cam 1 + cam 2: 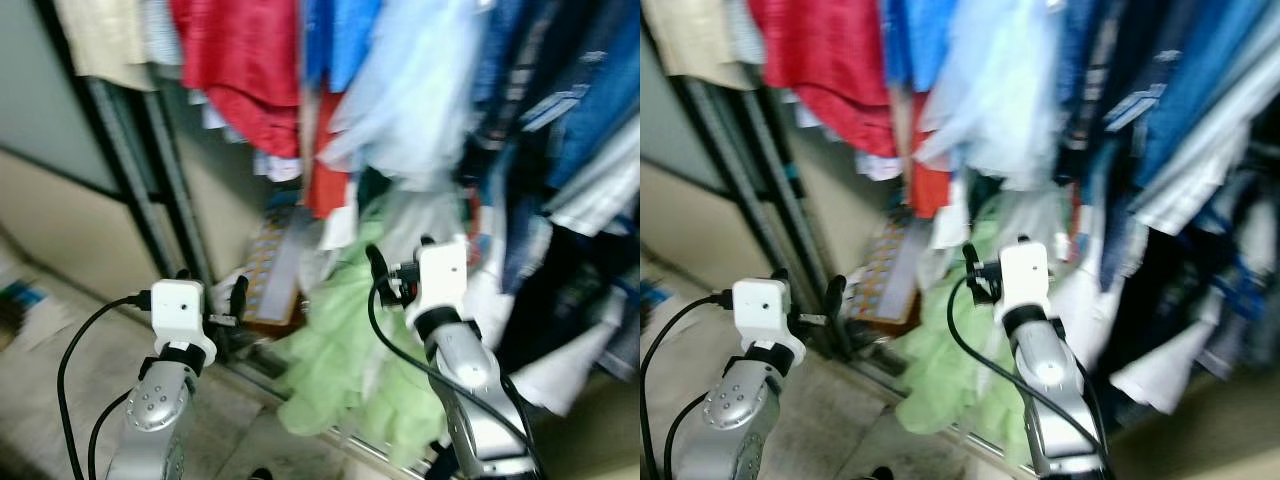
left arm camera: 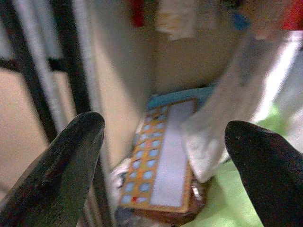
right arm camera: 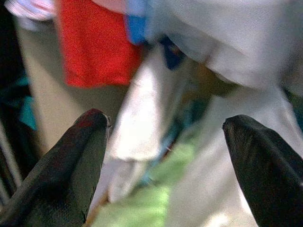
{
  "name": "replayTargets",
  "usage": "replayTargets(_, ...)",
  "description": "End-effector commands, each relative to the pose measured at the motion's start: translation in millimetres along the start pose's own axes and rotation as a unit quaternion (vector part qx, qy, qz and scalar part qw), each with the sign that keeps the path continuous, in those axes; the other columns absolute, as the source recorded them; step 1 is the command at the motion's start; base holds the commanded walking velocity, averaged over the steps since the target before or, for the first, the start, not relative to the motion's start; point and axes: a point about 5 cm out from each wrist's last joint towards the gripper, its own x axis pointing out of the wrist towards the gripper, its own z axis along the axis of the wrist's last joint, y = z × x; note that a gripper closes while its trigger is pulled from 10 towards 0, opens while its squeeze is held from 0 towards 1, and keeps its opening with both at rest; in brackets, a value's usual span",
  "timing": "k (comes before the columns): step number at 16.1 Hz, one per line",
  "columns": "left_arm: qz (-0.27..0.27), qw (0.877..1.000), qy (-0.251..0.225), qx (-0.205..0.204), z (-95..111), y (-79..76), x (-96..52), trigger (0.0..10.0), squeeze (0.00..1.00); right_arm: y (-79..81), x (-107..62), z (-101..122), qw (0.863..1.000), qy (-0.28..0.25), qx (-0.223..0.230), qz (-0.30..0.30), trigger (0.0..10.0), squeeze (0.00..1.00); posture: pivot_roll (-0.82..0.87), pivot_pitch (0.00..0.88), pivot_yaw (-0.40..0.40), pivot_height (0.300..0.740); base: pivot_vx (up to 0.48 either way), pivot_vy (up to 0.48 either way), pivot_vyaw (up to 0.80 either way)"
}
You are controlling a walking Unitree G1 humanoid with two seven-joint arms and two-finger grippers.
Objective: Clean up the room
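I face an open wardrobe packed with hanging clothes (image 1: 400,90) in red, blue, pale blue and dark colours. A light green garment (image 1: 345,350) spills from its bottom over the door track onto the floor. Next to it an orange board with blue squares (image 1: 272,275) leans inside the wardrobe. My left gripper (image 1: 212,290) is open and held up in front of that board (image 2: 161,161), holding nothing. My right gripper (image 1: 400,262) is open too, raised before a hanging white cloth (image 3: 137,118) and the green garment (image 3: 142,203). The picture is blurred.
A dark sliding-door frame (image 1: 140,170) stands at the wardrobe's left edge, with a beige panel (image 1: 60,220) beyond it. The pale floor (image 1: 60,350) lies on the left, with some papers (image 1: 15,300) at the far left. Dark garments (image 1: 560,300) hang low on the right.
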Motion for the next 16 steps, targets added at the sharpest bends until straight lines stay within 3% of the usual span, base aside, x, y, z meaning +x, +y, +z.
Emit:
replayTargets(1,0.01,1.0,0.005,-0.003,0.4,4.7,-0.5,10.0,0.0,1.5,0.0,2.9,1.0,-0.006,0.002,0.009,10.0,0.0,0.04,0.036,-0.05,0.74,0.0,0.0,0.8)
replayTargets(3,0.01,1.0,0.009,-0.001,0.6,4.3,-2.2,10.0,0.0,0.6,-6.8,1.0,1.0,0.0,0.001,0.013,10.0,0.0,0.03,0.037,-0.052,0.74,0.0,0.0,0.67)
replayTargets(4,0.028,0.999,-0.012,0.014,5.3,8.1,-4.6,10.0,0.0,-1.8,-10.0,0.4,1.0,0.002,0.0,0.01,10.0,0.0,0.02,0.037,-0.055,0.74,0.0,0.0,0.66)
replayTargets(5,0.055,0.998,-0.021,0.032,9.0,16.3,-14.1,10.0,0.0,-9.0,-20.5,-2.7,1.0,0.016,0.006,-0.005,10.0,0.0,0.02,0.038,-0.058,0.74,0.0,0.0,0.65)
replayTargets(9,0.051,0.997,0.023,0.057,-5.3,24.2,-47.6,10.0,0.0,-23.8,-65.8,-21.6,0.998,0.066,-0.01,-0.013,10.0,0.0,0.02,0.04,-0.055,0.74,0.0,0.0,0.62)
replayTargets(12,0.05,0.996,0.026,0.063,-6.9,26.1,-46.8,10.0,0.0,-24.3,-63.3,-22.0,0.998,0.064,-0.011,0.0,10.0,0.0,0.02,0.037,-0.05,0.74,0.0,0.0,0.0)
replayTargets(16,0.05,0.996,0.022,0.073,-2.1,29.2,-45.1,10.0,0.0,-19.9,-59.4,-20.2,0.998,0.062,-0.007,0.009,10.0,0.0,0.03,0.039,-0.05,0.74,0.0,0.0,0.7)
